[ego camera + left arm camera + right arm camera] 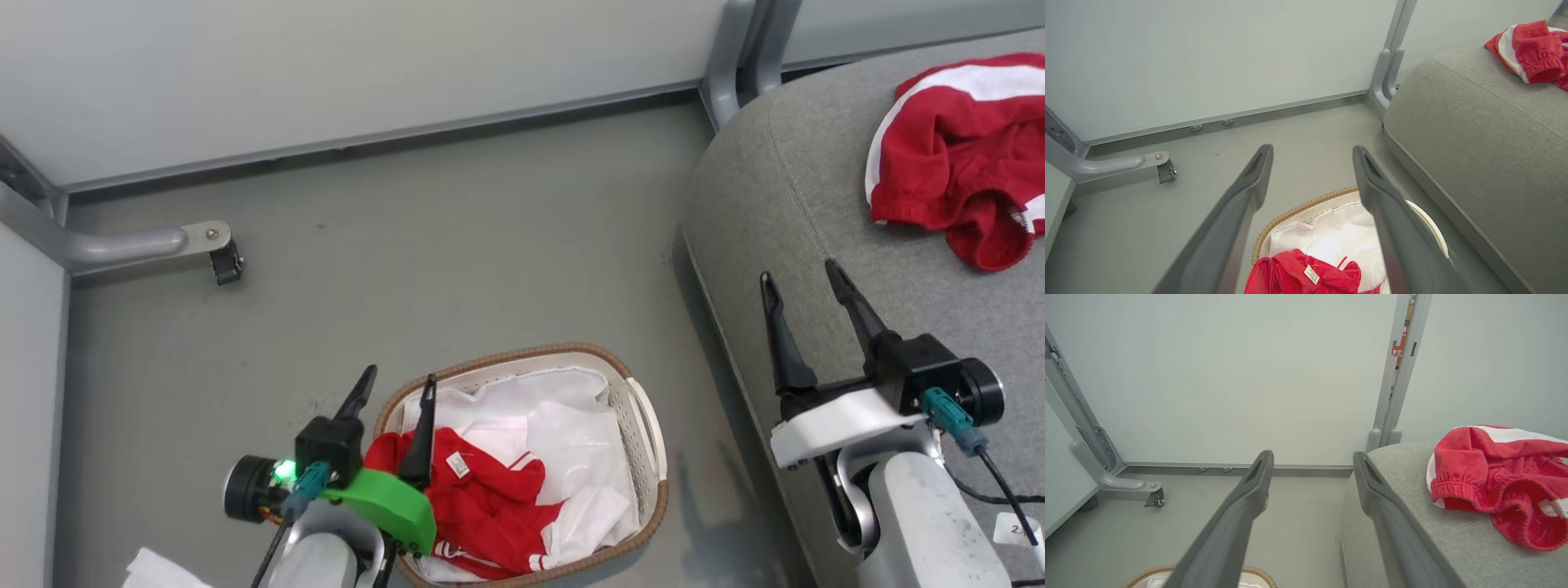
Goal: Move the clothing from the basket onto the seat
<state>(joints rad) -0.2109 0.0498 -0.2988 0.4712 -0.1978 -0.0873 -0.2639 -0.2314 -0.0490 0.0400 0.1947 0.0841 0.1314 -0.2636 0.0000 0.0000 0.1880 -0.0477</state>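
Nearest, over basket [522, 353] rim: left gripper [401, 376], fingers spread, empty. Within: red garment [482, 506] lying on white liner [563, 433]; risk, a pinch catching the liner too. Farther right: right gripper [799, 272], fingers spread, empty, above grey seat [816, 204]. Farthest: second red garment [955, 155], already delivered.

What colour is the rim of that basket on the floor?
The basket has a brown woven rim, best in the head view.

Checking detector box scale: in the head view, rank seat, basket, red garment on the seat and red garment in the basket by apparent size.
Largest: seat.
Then basket.
Last, garment on the seat and garment in the basket look alike, each partly cut off or covered: not ranked.
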